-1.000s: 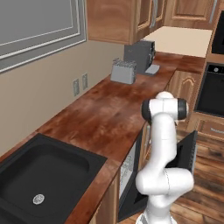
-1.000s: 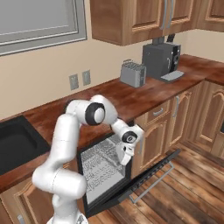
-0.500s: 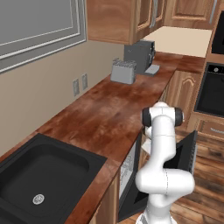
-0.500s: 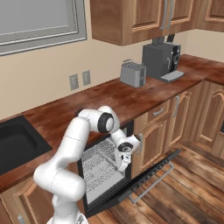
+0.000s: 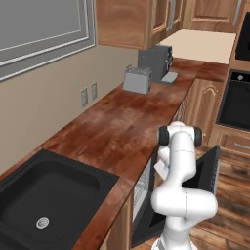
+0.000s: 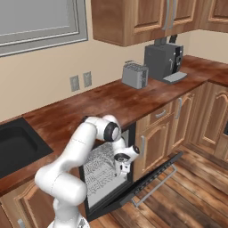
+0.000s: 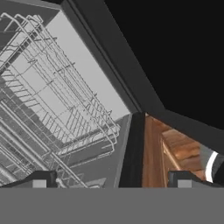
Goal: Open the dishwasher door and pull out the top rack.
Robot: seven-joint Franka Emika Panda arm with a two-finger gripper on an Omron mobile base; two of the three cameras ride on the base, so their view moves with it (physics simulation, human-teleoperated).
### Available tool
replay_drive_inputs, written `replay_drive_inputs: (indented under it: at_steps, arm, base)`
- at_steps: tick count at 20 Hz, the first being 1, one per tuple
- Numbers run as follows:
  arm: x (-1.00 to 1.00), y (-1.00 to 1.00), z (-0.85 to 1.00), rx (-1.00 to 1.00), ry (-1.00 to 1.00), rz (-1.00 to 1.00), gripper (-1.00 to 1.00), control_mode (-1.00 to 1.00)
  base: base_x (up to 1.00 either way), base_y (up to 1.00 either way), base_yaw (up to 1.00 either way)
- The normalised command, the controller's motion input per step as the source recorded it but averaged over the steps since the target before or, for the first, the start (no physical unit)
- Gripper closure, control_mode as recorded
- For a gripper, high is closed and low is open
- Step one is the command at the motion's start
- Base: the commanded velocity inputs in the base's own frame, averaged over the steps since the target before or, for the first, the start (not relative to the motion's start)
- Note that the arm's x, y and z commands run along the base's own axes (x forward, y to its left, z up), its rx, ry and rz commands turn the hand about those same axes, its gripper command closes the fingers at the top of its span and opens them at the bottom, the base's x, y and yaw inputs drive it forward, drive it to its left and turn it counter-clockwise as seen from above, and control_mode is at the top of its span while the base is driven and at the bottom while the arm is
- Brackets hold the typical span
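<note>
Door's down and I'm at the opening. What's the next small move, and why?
Probably ease the gripper in toward the front edge of the top rack and close on a wire. The dishwasher door already hangs open, the rack sits inside the tub, and the fingers look spread with nothing between them.

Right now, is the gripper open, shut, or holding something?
Gripper: open, holding nothing, fingertips spread before the pale grey wire-grid top rack.
</note>
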Motion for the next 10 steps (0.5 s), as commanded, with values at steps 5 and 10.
replay_drive_inputs:
  at_steps: [5,10]
  arm:
    - [0.8,0.24,-0.5,0.07,-0.14,0.0,-1.0,-1.0]
    - [0.76,0.34,-0.45,0.09,-0.15,0.0,-1.0,-1.0]
  base:
    - [0.0,0.0,0.0]
    - [0.0,0.0,0.0]
